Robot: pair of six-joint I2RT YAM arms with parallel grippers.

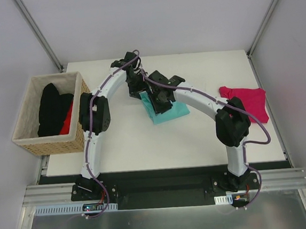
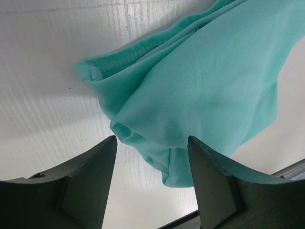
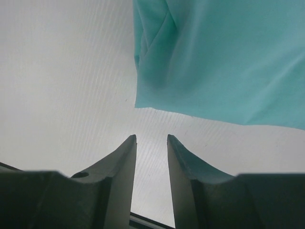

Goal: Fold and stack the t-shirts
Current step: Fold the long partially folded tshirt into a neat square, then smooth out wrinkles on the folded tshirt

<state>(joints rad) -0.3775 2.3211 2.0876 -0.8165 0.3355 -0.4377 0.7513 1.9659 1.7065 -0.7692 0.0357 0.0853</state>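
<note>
Ok so here's the setup: the teal-green t-shirt (image 1: pixel 170 113) sits roughly mid-counter (image 1: pixel 145 147), bunched into a loose folded rectangle, and both arms are reaching in over its far-left end. The left arm (image 1: pixel 91 117) arcs in from the basket side and the right arm (image 1: pixel 231 121) curves in from the other side, so their wrists end up right next to each other above the cloth.

On the left wrist cam, the left jaws are spread wide with nothing between them. The teal shirt (image 2: pixel 205 90) lies just past the tips, with a stitched hem and a rumpled folded corner showing.

On the right wrist cam, the right jaws are only a little apart, a narrow gap with bare counter showing through. They aren't pinching anything. The shirt's edge (image 3: pixel 224 57) is a bit ahead of the tips and off to the right.

The magenta-pink t-shirt (image 1: pixel 248 102) is lying flat in a rough rectangle near the right edge of the counter, well apart from the teal one. The black t-shirts (image 1: pixel 51 110) are piled in the tan woven basket (image 1: pixel 54 144) off the counter's left side, with a bit of red cloth (image 1: pixel 68 123) poking out beside them.
</note>
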